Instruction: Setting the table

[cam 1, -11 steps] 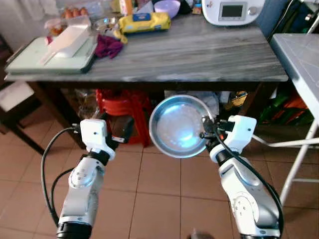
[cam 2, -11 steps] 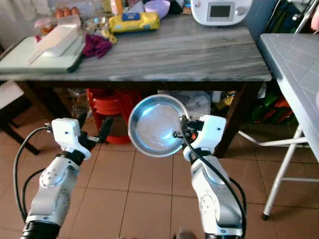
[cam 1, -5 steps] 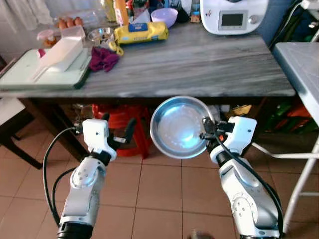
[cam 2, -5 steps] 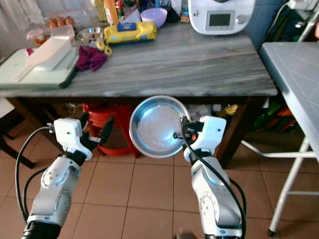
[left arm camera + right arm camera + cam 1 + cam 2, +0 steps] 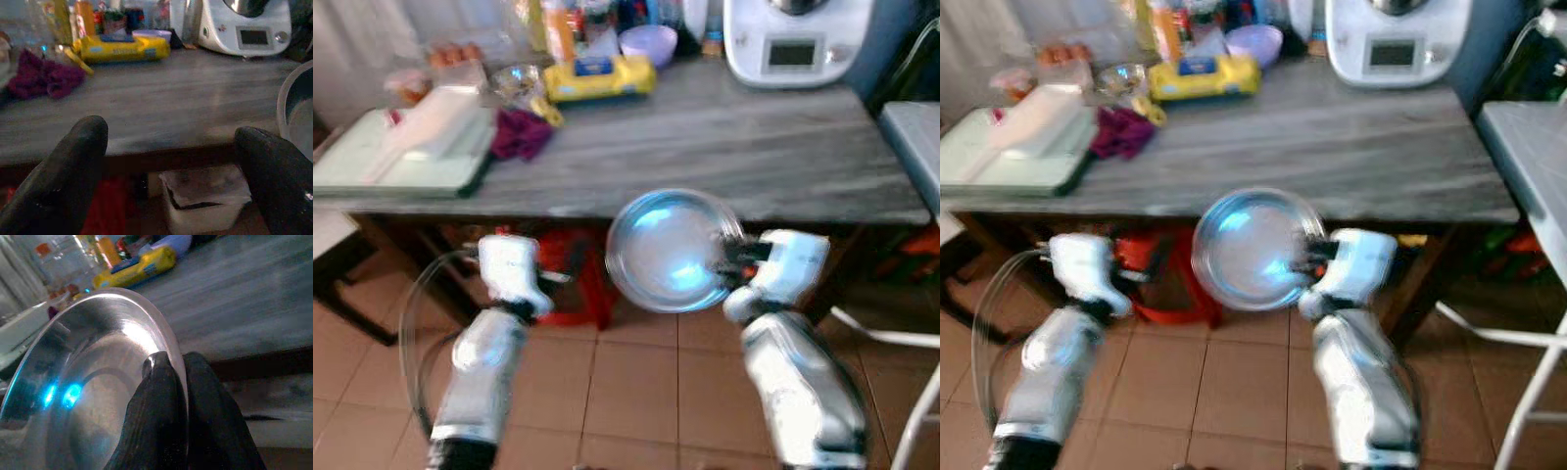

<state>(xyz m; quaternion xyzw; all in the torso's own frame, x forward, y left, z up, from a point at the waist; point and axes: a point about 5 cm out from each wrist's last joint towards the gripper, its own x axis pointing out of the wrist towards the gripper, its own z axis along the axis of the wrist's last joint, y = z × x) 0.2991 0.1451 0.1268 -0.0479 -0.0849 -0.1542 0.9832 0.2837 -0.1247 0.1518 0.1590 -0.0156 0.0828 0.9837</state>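
A round steel plate [image 5: 668, 251] hangs tilted in front of me, just below the front edge of the grey marble table [image 5: 724, 137]. My right gripper [image 5: 729, 257] is shut on the plate's right rim; the right wrist view shows both fingers [image 5: 164, 396] pinching the rim of the plate [image 5: 93, 377]. My left gripper [image 5: 553, 279] is held out at the same height, left of the plate, open and holding nothing. Its fingers [image 5: 73, 176] stand wide apart in the left wrist view, pointing at the table edge [image 5: 146, 147].
On the table stand a white kitchen appliance [image 5: 798, 39], a yellow packet [image 5: 599, 76], a purple bowl [image 5: 648, 43], a purple cloth [image 5: 519, 132] and a green tray [image 5: 406, 162]. A red stool [image 5: 573, 284] and a white tub [image 5: 200, 198] sit under it. A grey folding table [image 5: 1538, 157] is right.
The whole picture has shifted and blurred as the camera moved; the table looks closer. The plate stays in my right gripper and the left stays open.
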